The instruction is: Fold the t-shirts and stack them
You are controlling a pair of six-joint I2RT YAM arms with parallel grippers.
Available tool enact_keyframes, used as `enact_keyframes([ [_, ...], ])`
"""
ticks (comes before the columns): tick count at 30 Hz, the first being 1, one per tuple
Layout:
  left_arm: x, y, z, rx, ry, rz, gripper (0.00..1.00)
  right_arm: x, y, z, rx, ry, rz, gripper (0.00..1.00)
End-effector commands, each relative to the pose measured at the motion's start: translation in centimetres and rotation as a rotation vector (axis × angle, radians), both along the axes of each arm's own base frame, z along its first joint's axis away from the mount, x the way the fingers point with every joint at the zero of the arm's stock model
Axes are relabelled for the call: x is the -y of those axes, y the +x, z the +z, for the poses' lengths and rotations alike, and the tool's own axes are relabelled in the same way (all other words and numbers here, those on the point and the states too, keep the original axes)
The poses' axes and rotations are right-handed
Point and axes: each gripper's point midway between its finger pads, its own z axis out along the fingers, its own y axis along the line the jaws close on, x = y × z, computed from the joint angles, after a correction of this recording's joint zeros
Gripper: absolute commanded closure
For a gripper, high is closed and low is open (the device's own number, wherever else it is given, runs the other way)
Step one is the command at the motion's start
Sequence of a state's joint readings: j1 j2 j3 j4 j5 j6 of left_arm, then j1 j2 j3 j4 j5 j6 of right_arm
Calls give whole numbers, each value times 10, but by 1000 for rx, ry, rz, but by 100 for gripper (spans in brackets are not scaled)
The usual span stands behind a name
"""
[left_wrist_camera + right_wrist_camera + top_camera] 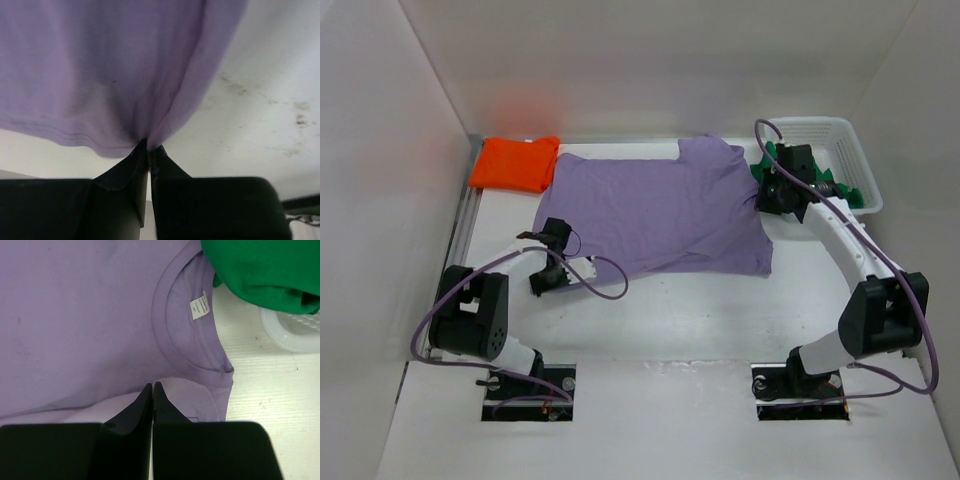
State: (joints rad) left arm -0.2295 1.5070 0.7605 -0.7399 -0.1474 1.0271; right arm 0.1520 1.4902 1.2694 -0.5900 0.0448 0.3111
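Note:
The lavender t-shirt [660, 205] lies spread flat mid-table, collar toward the right. My left gripper [542, 238] is at its near-left corner, and in the left wrist view it [149, 146] is shut on a gathered pinch of the lavender cloth [110, 65] by the hem. At the right edge, my right gripper [782, 190] sits beside the collar [170, 320]. It [152, 385] is shut and empty, well above where the cloth folds up, showing its paler underside. The orange t-shirt [515, 162] lies folded at the back left. The green t-shirt [840, 185] sits crumpled in the basket.
The white lattice basket [855, 150] stands at the back right, right next to the right gripper, and its rim [290, 337] shows beside the green cloth [260, 270]. A metal rail [465, 225] runs along the table's left edge. White walls enclose the back and sides.

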Motion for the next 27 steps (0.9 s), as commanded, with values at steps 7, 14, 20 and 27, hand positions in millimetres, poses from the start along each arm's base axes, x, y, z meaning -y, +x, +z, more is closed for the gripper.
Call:
enact_keyframes([
  [7,9,91,56,347,-252,213,100,-4,15,23,84,14,4,100],
  [14,4,158,95,425,-299,248,100,-7,46,33,109,-10,27,100],
  [20,3,198,87,415,-286,262,100,-8,73,26,99,-44,48,100],
  [27,-7,212,65,380,-237,293,99,-5,94,10,79,-84,32,100],
])
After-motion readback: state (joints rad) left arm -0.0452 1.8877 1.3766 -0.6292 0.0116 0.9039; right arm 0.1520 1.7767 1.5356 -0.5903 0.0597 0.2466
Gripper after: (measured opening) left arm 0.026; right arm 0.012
